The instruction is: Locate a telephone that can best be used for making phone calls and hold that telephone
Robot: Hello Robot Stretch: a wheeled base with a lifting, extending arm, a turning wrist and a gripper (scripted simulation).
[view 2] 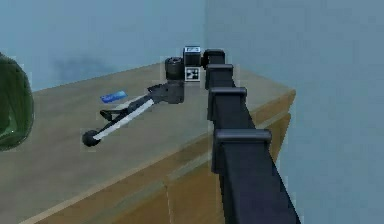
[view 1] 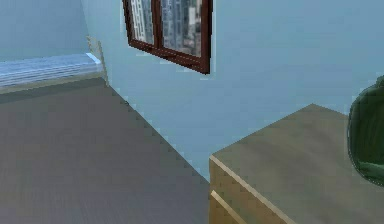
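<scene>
Pale blue walls and a dark-framed window close in a wooden dresser top, and my arm reaches out over it. My gripper lies low above bare wood and holds nothing; how its fingers are set I cannot tell. A small blue thing, about the size of a mobile telephone, lies flat near the fingers, apart from them. A dark green rounded thing sits beyond my fingertips.
</scene>
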